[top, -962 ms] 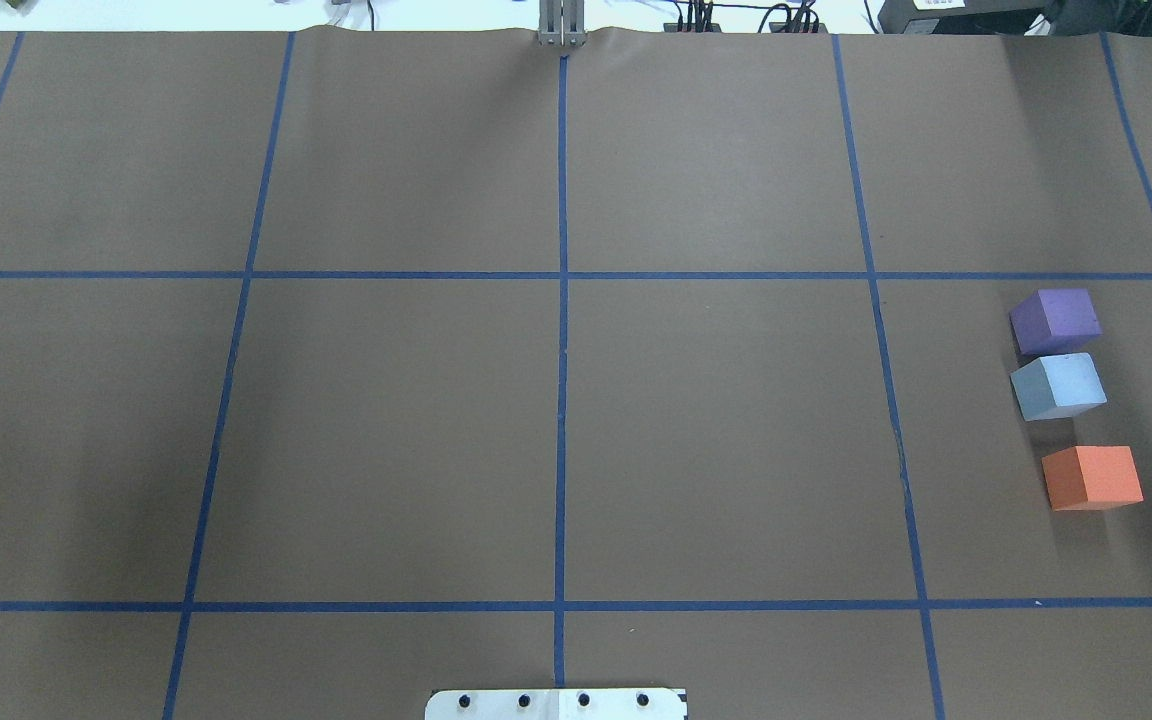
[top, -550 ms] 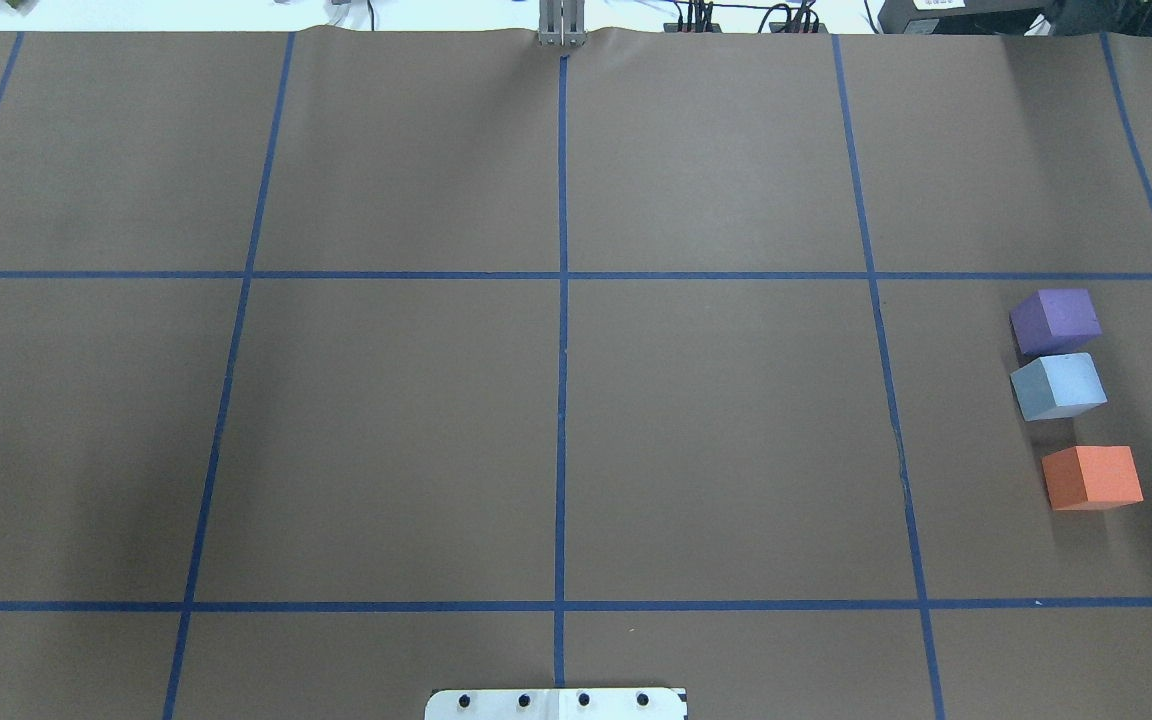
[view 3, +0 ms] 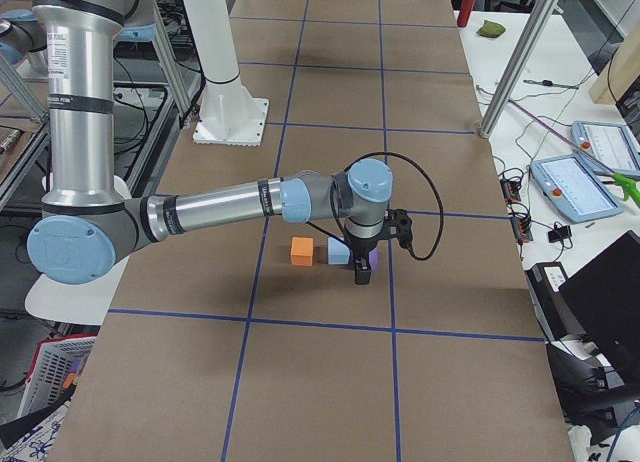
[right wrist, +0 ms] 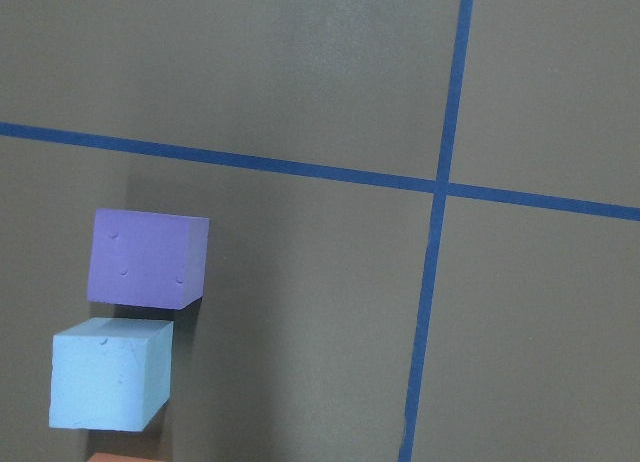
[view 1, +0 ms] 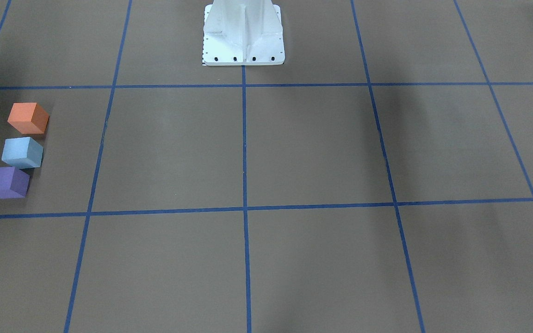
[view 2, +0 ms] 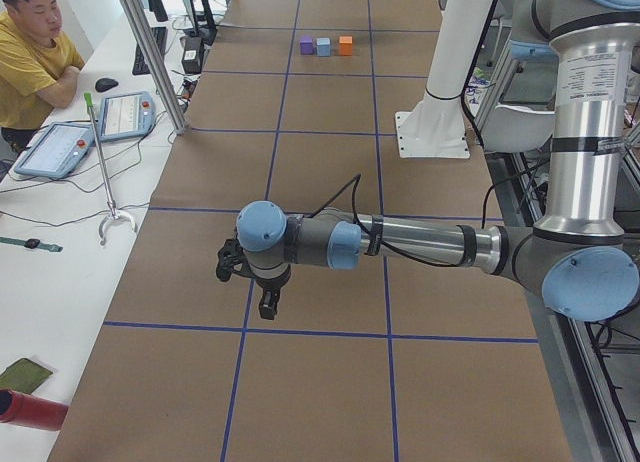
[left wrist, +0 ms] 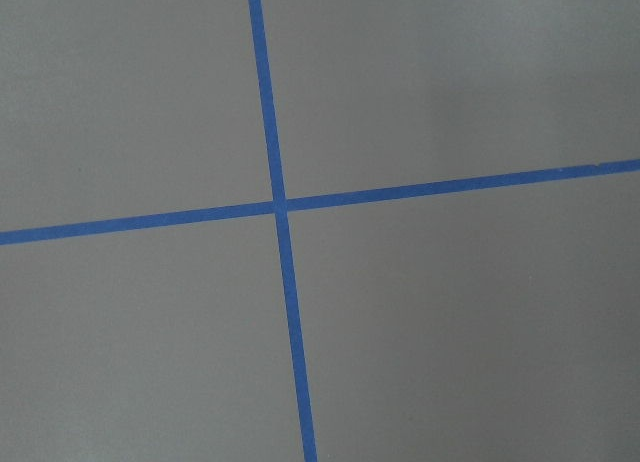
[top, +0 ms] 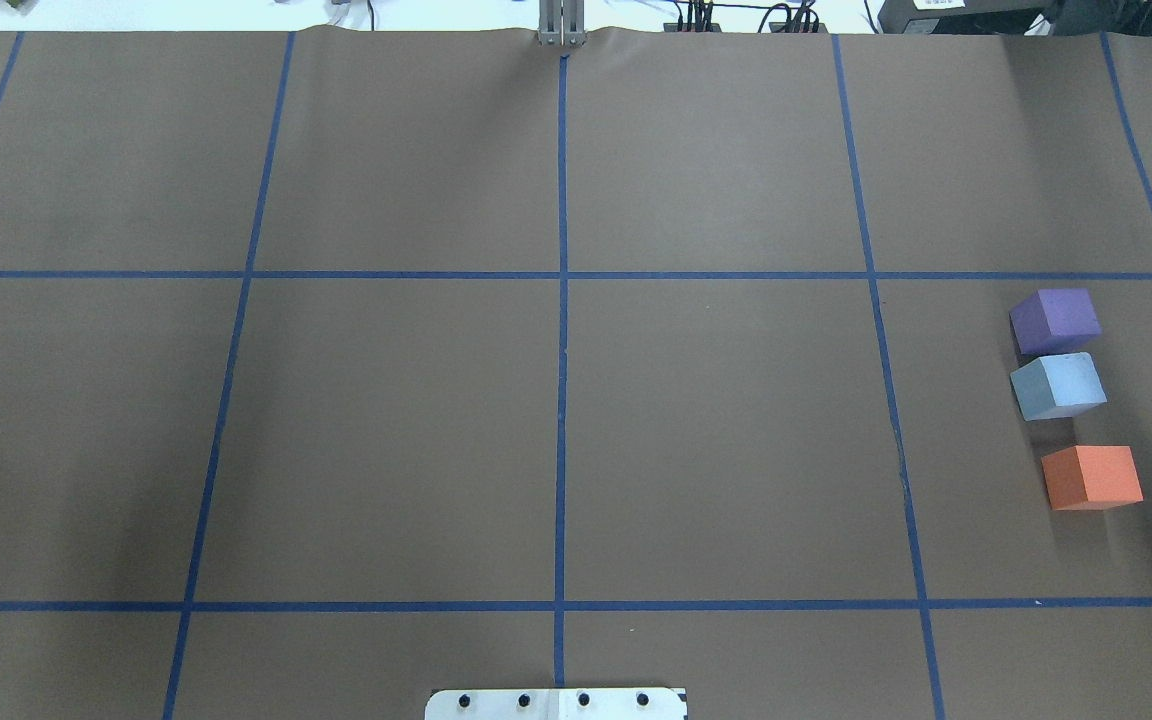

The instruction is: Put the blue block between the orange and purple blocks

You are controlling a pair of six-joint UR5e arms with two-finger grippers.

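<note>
Silver-tube left arm (view 2: pixel 420 244) & right arm (view 3: pixel 210 207) w/ light-blue joint caps (view 2: pixel 262 226), black cable (view 3: pixel 436 204) nr wrist, black left gripper (view 2: pixel 268 309) & right gripper (view 3: pixel 362 275), white pedestal (view 1: pixel 243 32), black bolts (view 1: pixel 234 59) along pedestal rim

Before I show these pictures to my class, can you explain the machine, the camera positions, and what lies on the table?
This is a robot: two jointed arms by a white base, each ending in a two-finger gripper. Two pictures look down on the brown table, one from behind the robot, one facing it. Two look along it from the ends; two come from wrist cameras. On it lie a purple block, a blue block and an orange block, blue in the middle. Nothing is held: the left gripper hangs over bare table, the right gripper near the blocks.
</note>
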